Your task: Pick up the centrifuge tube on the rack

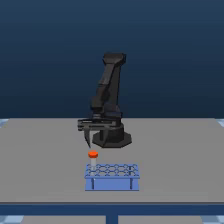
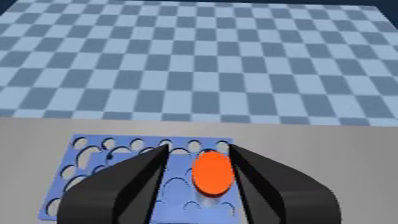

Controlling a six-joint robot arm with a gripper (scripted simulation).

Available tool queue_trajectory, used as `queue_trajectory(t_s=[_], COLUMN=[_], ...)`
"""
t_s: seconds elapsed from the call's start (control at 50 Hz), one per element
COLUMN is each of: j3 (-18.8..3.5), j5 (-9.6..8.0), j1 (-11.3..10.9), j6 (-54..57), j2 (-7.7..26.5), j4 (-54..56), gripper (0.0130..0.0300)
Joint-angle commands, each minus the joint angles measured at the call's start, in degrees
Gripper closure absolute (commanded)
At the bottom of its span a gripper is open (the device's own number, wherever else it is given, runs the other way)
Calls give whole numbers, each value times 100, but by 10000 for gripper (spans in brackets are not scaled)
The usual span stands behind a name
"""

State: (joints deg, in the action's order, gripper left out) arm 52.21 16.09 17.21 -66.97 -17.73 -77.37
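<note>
Your gripper (image 2: 200, 192) is hanging spread wide, its fingers (image 2: 124, 185) flanking the centrifuge tube (image 2: 213, 173) low in frame, standing in the rack (image 2: 89, 165). You're wanting a sideways shift to centre that cap, then a move in and down before squeezing.

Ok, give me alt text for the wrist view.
The open claw straddles the orange-capped centrifuge tube standing in the light-blue rack, one black finger on either side. Grey table and a blue checkered floor lie beyond.
</note>
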Motion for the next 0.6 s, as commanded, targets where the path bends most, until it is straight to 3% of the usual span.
queue_trajectory(t_s=[0.02,0.26,0.6], j3=[-98,-215,-181], j5=[32,45,57], j1=[107,180,177], j6=[-202,-313,-86], j2=[82,201,232], j4=[-158,-289,-70], gripper=[130,130,130])
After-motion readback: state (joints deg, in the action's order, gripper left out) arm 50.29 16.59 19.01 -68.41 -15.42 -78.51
